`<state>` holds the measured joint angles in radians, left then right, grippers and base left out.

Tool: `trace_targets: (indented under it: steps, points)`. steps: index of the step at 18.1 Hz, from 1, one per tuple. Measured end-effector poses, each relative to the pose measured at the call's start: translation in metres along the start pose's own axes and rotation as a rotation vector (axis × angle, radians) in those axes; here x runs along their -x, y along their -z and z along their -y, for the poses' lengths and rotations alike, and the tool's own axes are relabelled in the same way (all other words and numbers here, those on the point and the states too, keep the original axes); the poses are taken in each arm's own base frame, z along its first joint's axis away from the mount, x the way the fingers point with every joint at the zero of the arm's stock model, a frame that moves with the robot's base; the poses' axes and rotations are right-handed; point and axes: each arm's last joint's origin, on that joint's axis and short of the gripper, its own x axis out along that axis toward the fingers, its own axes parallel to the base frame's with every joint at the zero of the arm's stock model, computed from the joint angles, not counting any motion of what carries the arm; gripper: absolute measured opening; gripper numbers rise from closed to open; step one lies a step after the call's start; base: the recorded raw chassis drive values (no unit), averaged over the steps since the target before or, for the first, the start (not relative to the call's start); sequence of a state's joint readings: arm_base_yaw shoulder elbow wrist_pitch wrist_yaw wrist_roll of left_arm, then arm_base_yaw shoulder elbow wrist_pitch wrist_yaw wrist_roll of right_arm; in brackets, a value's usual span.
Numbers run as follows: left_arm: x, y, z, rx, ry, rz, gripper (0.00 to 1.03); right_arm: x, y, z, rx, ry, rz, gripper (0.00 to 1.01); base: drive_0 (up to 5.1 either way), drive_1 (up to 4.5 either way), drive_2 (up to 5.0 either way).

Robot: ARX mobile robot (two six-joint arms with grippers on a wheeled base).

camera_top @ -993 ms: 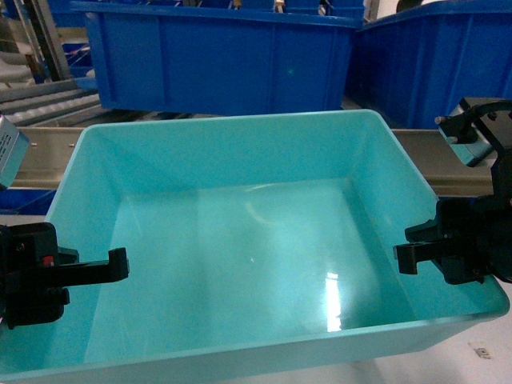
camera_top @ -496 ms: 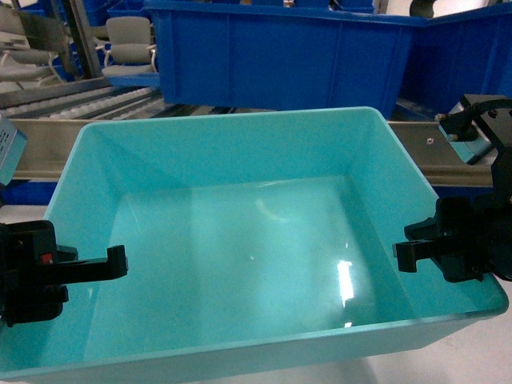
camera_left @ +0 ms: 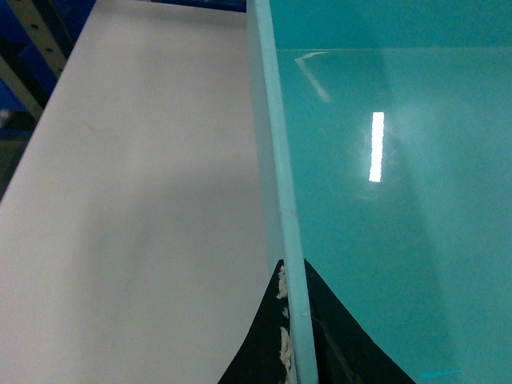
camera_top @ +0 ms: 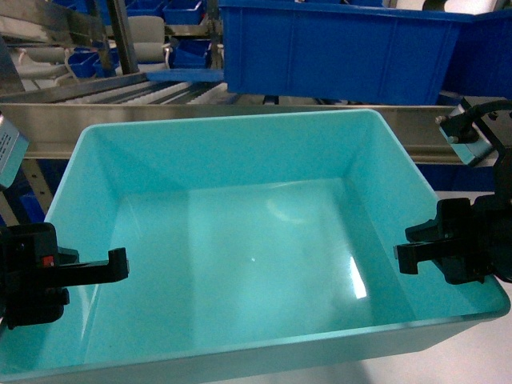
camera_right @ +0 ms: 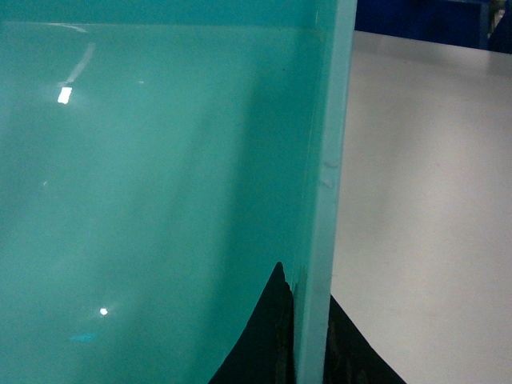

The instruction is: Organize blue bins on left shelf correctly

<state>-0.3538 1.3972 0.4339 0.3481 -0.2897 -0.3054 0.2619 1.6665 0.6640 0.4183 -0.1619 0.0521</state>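
Turquoise plastic fills our view: our left gripper (camera_top: 112,266) is pinched shut over the left rim of the light turquoise bin (camera_top: 240,240), and our right gripper (camera_top: 410,254) clamps the right rim, so the load hangs balanced. We hold it just near of the left shelf (camera_top: 240,120), apparently to slide it onto the steel rail beside the dark blue bin (camera_top: 336,48).

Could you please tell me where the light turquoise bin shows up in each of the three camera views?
Head: the turquoise bin fills the centre and lower frame, a gripper at each side wall.
Left wrist: its left rim runs top to bottom; the interior fills the right half.
Right wrist: its right rim runs top to bottom; the interior fills the left.
Shared landmark: the white tabletop outside each rim.
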Motion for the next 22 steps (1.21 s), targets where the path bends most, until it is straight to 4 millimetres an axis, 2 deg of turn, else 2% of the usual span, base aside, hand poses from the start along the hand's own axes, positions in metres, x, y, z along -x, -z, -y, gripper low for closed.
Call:
trace_targets:
  steps: [22]
  points:
    - [0.0000, -0.0001, 0.0000, 0.001, 0.000, 0.001, 0.02, -0.0001, 0.0000, 0.0000, 0.000, 0.000, 0.002, 0.02, -4.9, 2.58, 2.6]
